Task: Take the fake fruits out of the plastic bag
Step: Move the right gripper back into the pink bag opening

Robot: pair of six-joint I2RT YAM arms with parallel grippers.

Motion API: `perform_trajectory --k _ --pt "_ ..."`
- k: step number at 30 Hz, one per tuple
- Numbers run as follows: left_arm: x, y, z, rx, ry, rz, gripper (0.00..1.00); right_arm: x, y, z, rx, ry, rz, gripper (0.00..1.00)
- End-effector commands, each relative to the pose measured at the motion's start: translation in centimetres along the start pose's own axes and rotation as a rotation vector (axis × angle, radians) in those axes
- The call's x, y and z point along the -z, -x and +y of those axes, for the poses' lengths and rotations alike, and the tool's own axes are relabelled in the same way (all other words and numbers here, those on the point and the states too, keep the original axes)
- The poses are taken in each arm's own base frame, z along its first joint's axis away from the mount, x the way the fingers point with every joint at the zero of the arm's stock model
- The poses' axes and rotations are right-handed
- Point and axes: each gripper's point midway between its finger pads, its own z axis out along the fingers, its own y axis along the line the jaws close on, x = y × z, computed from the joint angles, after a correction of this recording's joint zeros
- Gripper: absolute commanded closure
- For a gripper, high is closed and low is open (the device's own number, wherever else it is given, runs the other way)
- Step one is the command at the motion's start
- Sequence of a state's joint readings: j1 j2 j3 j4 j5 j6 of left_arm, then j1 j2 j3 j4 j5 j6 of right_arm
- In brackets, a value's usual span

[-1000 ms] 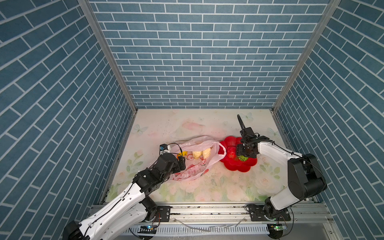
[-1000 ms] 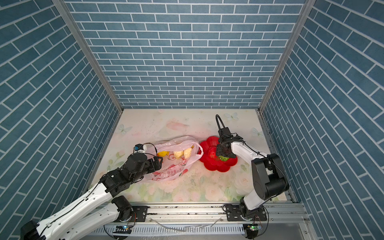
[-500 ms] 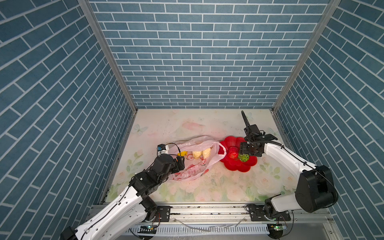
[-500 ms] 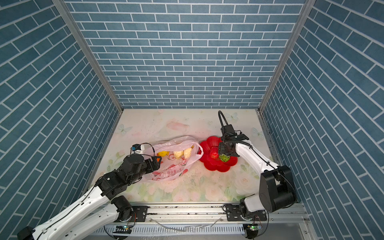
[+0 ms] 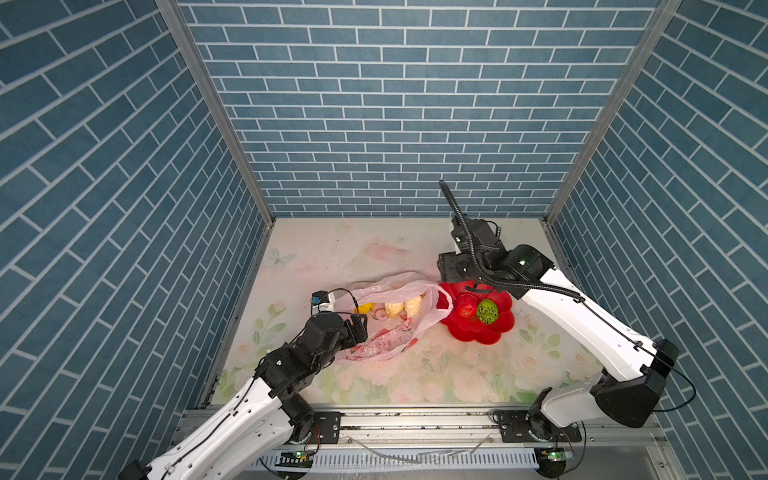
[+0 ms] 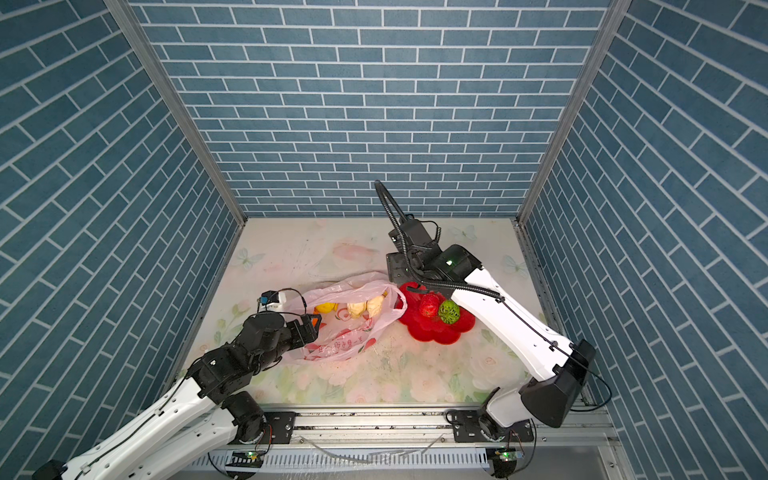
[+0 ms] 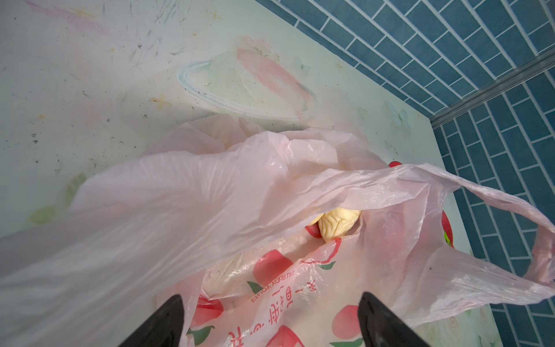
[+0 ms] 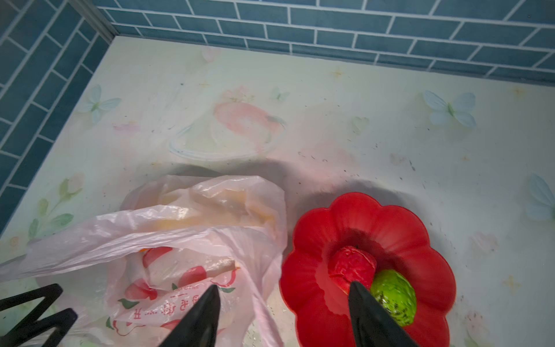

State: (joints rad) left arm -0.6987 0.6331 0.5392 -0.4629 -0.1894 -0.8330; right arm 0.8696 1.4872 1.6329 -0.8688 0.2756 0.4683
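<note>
Your right pincer (image 8: 283, 285) has drawn back, released and empty, leaving the green fruit (image 5: 487, 311) beside the red fruit (image 5: 466, 304) in the dish (image 5: 478, 334) right of centre; next reach into the plastic bag (image 5: 386, 345) at centre for the cream fruits (image 5: 403, 307), with your left pincer (image 7: 270, 294) spread wide at its edge.

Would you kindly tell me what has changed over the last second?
The right tool has lifted away from the green fruit and drawn back toward the far wall, jaws apart and empty; that fruit now lies uncovered beside the red fruit in the red dish. The left tool, the plastic bag and the fruits inside it stayed about where they were.
</note>
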Motion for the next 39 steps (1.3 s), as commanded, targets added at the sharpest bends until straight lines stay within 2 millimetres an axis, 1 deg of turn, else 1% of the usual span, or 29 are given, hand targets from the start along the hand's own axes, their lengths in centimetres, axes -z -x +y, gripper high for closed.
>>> perform_trajectory --k 1,2,5,8,10,12,14,17,21,26,29,30,32,35,39 --pt "0.3 -0.1 0.7 -0.007 0.022 -0.003 0.08 -2.0 -0.4 3.6 0.084 0.019 0.016 0.33" --pt "0.4 -0.1 0.8 -0.006 0.025 -0.004 0.08 -2.7 -0.6 5.1 0.097 0.047 0.02 0.34" --pt "0.6 0.0 1.0 0.002 0.028 -0.011 0.08 -4.4 -1.7 8.8 0.115 0.121 0.047 0.36" --pt "0.6 -0.2 1.2 0.012 0.033 -0.01 0.08 -6.1 -3.5 11.6 0.116 0.187 0.093 0.39" --pt "0.5 -0.3 1.4 0.02 0.037 -0.009 0.08 -7.5 -4.9 13.0 0.109 0.22 0.134 0.41" --pt "0.5 -0.5 1.6 0.027 0.039 -0.007 0.08 -8.9 -6.4 13.6 0.1 0.228 0.183 0.44" --pt "0.5 -0.6 1.7 0.033 0.039 -0.008 0.08 -10.3 -8.3 13.6 0.094 0.216 0.236 0.46" --pt "0.5 -0.7 1.9 0.037 0.041 -0.009 0.08 -11.8 -10.3 13.0 0.096 0.183 0.293 0.48" --pt "0.3 -0.9 2.0 0.029 0.046 -0.002 0.07 -12.6 -11.9 12.4 0.098 0.155 0.335 0.48" --pt "-0.2 -1.2 1.7 0.029 0.039 0.011 0.07 -12.7 -13.0 12.3 0.079 0.165 0.363 0.49" --pt "-0.5 -1.3 1.5 0.031 0.029 0.016 0.08 -13.2 -13.8 11.9 0.074 0.151 0.382 0.48" --pt "-0.5 -1.3 1.5 0.032 0.027 0.017 0.08 -13.3 -14.0 11.8 0.074 0.143 0.386 0.46" --pt "-0.5 -1.4 1.5 0.032 0.025 0.019 0.08 -13.8 -14.1 11.4 0.068 0.114 0.378 0.38" --pt "-0.4 -1.4 1.6 0.034 0.024 0.017 0.08 -14.8 -13.9 11.1 0.044 0.093 0.364 0.31" --pt "-0.3 -1.5 1.7 0.034 0.025 0.021 0.07 -16.1 -13.3 10.8 0.024 0.082 0.344 0.28"
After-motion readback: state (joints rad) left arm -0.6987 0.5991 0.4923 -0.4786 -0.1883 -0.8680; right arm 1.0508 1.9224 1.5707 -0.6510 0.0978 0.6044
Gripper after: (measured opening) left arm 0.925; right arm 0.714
